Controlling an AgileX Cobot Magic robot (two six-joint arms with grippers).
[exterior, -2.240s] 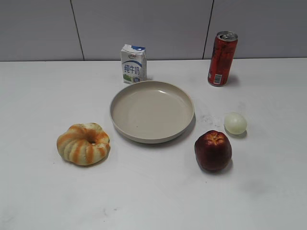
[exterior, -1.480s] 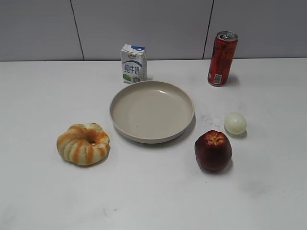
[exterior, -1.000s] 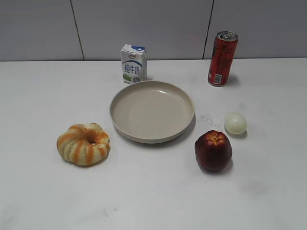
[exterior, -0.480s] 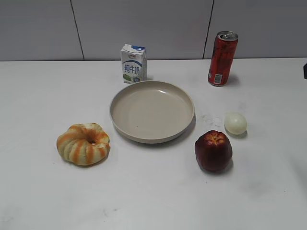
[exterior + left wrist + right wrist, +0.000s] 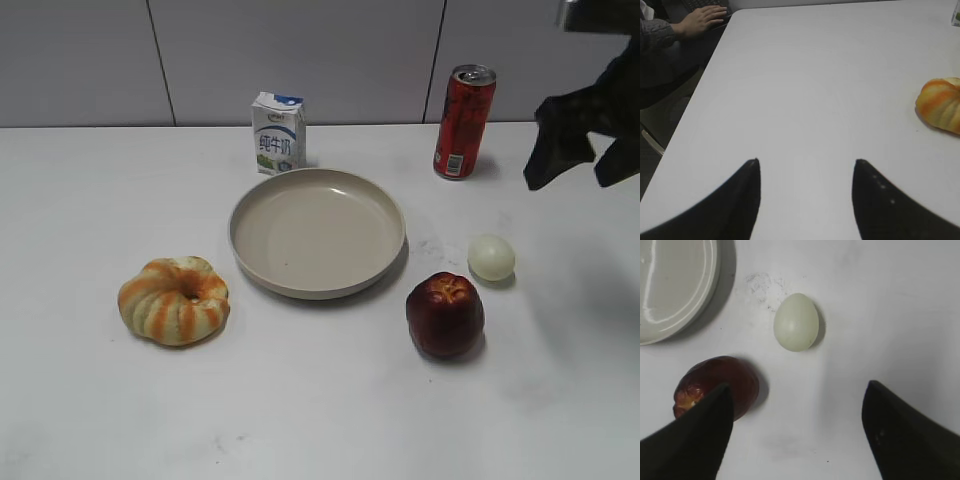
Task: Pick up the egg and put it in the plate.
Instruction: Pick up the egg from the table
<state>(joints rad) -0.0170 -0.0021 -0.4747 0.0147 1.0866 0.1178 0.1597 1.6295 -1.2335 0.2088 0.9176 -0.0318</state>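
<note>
Black and spread wide, the right end effector (image 5: 797, 425) hangs above the counter (image 5: 320, 400) with nothing between its fingers; in the exterior view it shows at the upper right (image 5: 580, 135), high over the surface at about 2 o'clock from the egg (image 5: 491, 257). From the right wrist view the egg (image 5: 796, 322) lies ahead of the open fingers, at 12 o'clock from the gap between them, clear of both. Its long axis runs from the narrower end at 1 o'clock down to the blunt end at 7 o'clock in that view. The dark red apple (image 5: 715, 385) sits at 8 o'clock from the egg, near but apart, partly behind the left-hand fingertip. The beige plate (image 5: 710, 295) lies at 10 o'clock from the egg, its rim well clear of it.

In the exterior view the red can (image 5: 463, 122) stands upright at 12 o'clock from the egg, the milk carton (image 5: 278, 133) at 12 o'clock from the plate (image 5: 250, 260), and the orange-striped bread (image 5: 174, 300) at 8 o'clock from the plate.

The left end effector (image 5: 805, 165) is also parted, empty, over bare counter (image 5: 805, 90), with the bread (image 5: 941, 104) at its 2 o'clock.
</note>
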